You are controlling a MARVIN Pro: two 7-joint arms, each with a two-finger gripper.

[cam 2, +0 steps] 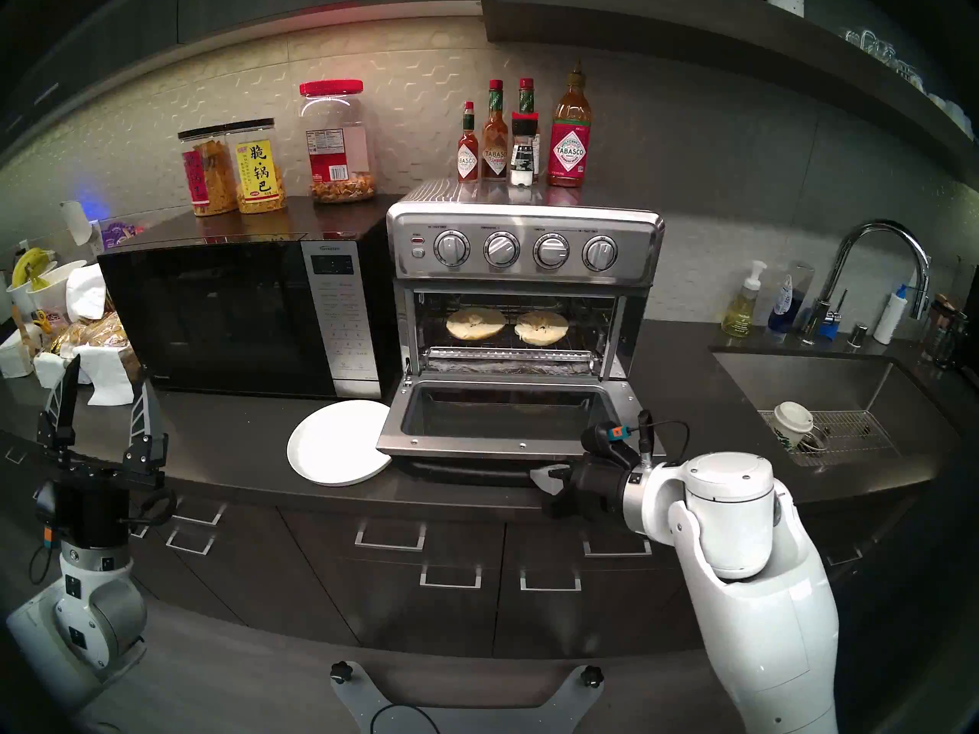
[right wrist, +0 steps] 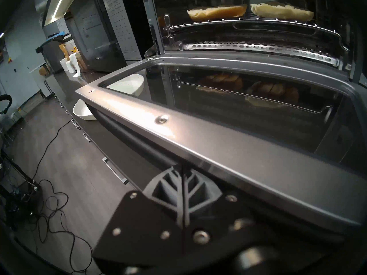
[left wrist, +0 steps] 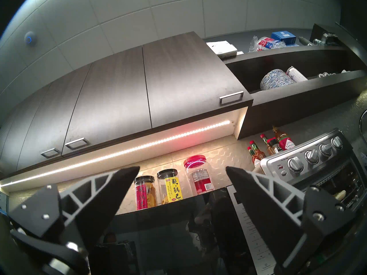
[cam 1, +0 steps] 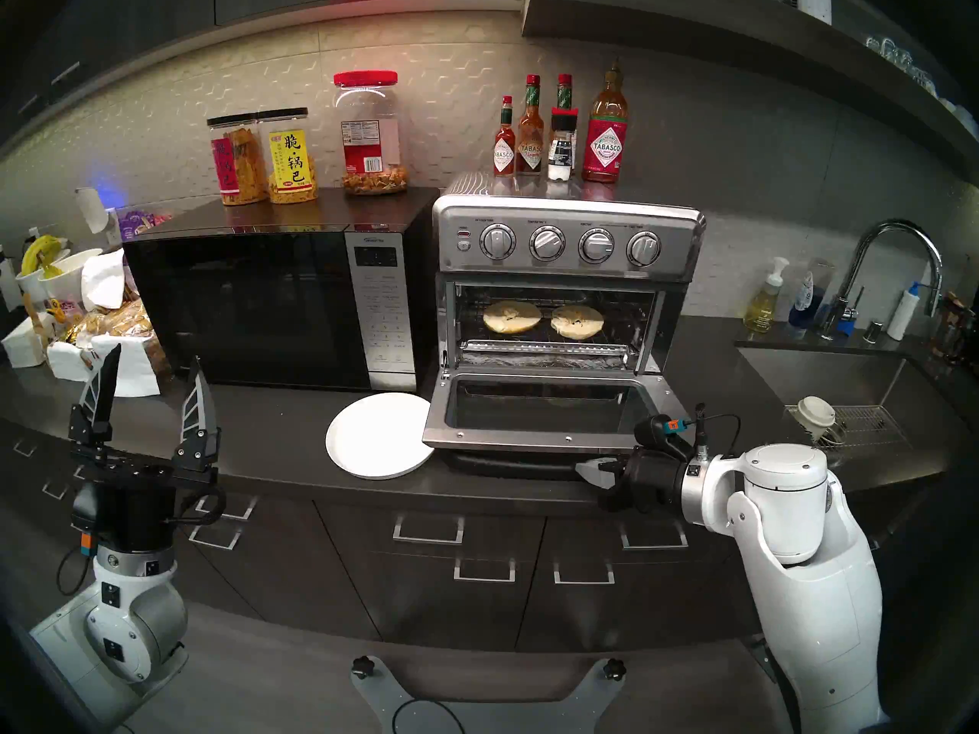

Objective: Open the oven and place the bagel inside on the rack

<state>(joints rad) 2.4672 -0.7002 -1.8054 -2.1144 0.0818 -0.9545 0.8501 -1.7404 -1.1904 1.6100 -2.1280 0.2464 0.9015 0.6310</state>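
Observation:
The stainless oven stands with its glass door dropped flat. Two bagel halves lie side by side, pale cut faces up, on the wire rack; the right wrist view shows the bagel edge-on. My right gripper is shut with nothing between its fingers. It points left, just under the door's front edge. My left gripper is open and empty. It points upward in front of the microwave, far left of the oven.
A white plate lies bare beside the door's left corner. A foil-lined tray sits below the rack. The black microwave carries snack jars. Sauce bottles stand on the oven. The sink holds a paper cup.

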